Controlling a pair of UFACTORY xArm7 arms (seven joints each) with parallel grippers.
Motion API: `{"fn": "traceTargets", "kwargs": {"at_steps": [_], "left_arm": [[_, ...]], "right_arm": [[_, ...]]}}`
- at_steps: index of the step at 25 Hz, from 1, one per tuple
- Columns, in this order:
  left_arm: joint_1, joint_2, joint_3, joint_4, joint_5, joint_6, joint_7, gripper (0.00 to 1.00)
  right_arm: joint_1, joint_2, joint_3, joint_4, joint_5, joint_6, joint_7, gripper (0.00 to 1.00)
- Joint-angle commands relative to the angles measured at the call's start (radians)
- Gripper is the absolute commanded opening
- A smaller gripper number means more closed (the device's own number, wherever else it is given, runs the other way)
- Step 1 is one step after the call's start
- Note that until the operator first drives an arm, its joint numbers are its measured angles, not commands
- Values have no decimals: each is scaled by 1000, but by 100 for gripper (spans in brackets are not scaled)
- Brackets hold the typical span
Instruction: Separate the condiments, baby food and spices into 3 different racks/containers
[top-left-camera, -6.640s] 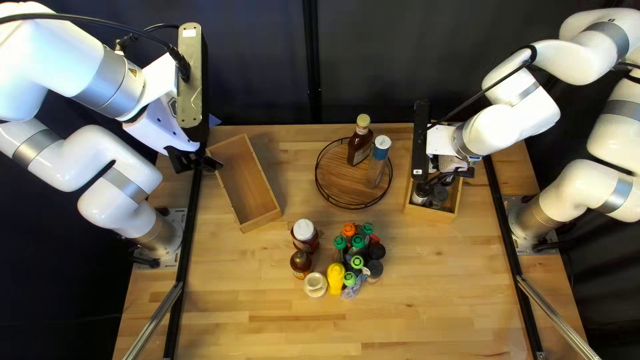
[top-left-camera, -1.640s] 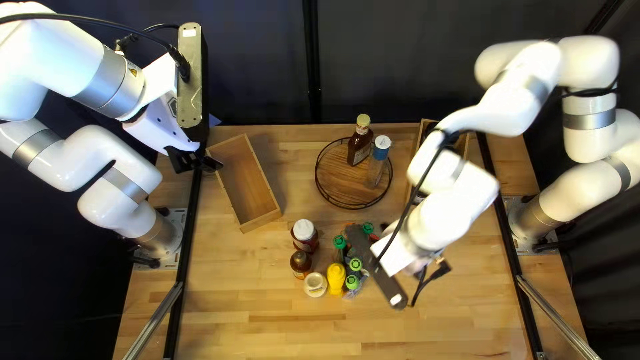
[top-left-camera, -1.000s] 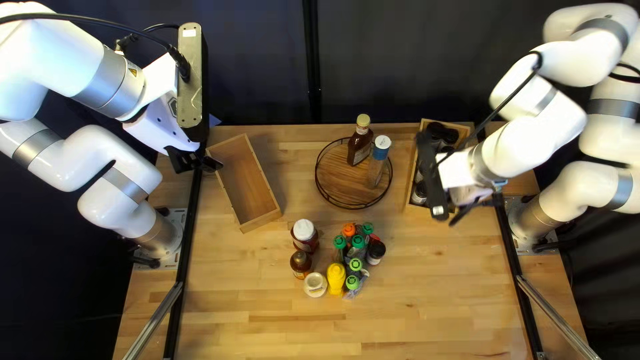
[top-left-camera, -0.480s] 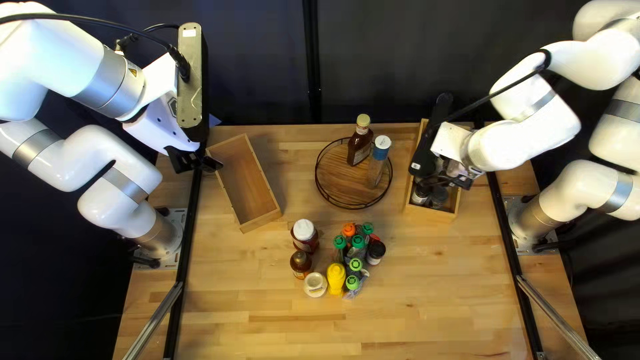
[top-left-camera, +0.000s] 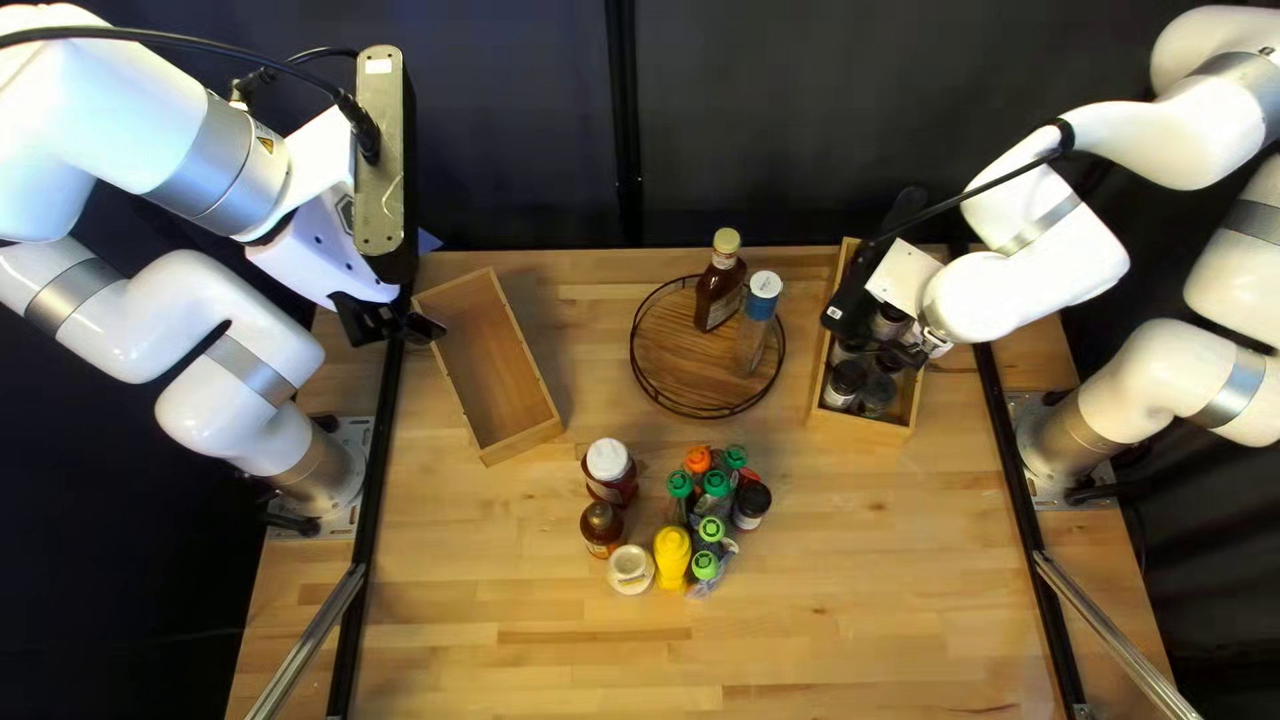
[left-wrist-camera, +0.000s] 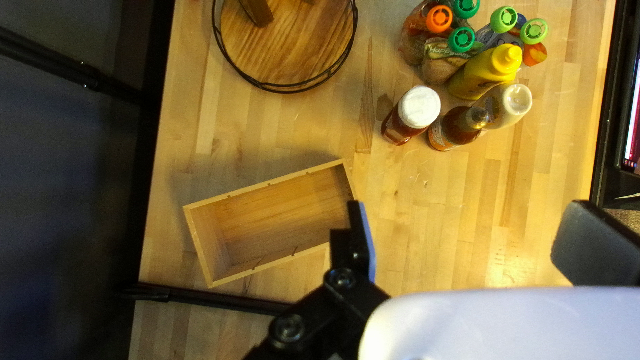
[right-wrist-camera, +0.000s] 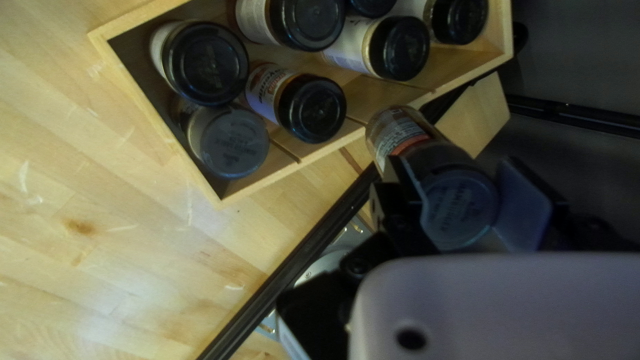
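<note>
1. Right wrist view: the right gripper [right-wrist-camera: 455,183] is clamped on a spice jar [right-wrist-camera: 402,135], a finger on each side of its dark lid. The jar tilts, its labelled body pointing ahead of the fingers. Just beside the gripper is the spice box [right-wrist-camera: 370,95], holding black-lidded jars [right-wrist-camera: 311,108] and a grey-lidded jar [right-wrist-camera: 233,143].
2. The held jar should be light, stiff and rather slick. The lid is a fair hold, but off-centre pressure could let the body swing. I judge this as the placing step: clear the rim, bring the jar upright, lower it between its neighbours without knocking them.
3. Left wrist view: the left gripper [left-wrist-camera: 470,210] has its fingers wide apart, gripping nothing. Just ahead is a wooden box [left-wrist-camera: 267,183]. Farther ahead stand a white-lidded jar [left-wrist-camera: 420,107], an amber bottle [left-wrist-camera: 460,128] and a yellow squeeze bottle [left-wrist-camera: 490,70], beside baby-food pouches [left-wrist-camera: 443,61].
4. The pouches will probably be soft and sag; take them by their firm caps. The squeeze bottle should give a little, so hold it gently mid-body; the white-lidded jar looks heavier, best held round its middle.
5. Top left view: between the grippers is the round rack [top-left-camera: 687,360], bearing a brown bottle [top-left-camera: 720,296] and a blue-capped bottle [top-left-camera: 758,320]. These tall ones could topple if brushed. A loose black-lidded jar [top-left-camera: 752,502] stands well apart from the right gripper, nearer the table's near edge; its lid is the likely hold.
</note>
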Motion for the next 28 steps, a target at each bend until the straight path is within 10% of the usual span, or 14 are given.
{"fn": "traceTargets", "kwargs": {"at_steps": [1, 20, 21, 22, 23, 28], "left_arm": [[0, 0, 0, 0, 0, 0, 0, 100], [0, 0, 0, 0, 0, 0, 0, 100], [0, 0, 0, 0, 0, 0, 0, 100], [0, 0, 0, 0, 0, 0, 0, 100], [0, 0, 0, 0, 0, 0, 0, 100], [0, 0, 0, 0, 0, 0, 0, 100]], "right_arm": [[4, -4, -26, -7, -20, -32, -15, 0], [-67, -162, -66, -94, -153, -134, -92, 1], [-66, -163, -68, -91, -152, -136, -94, 19], [-65, -165, -70, -90, -150, -137, -96, 64], [-66, -170, -69, -88, -146, -136, -101, 88], [-60, -183, -47, -73, -121, -123, -115, 100]]}}
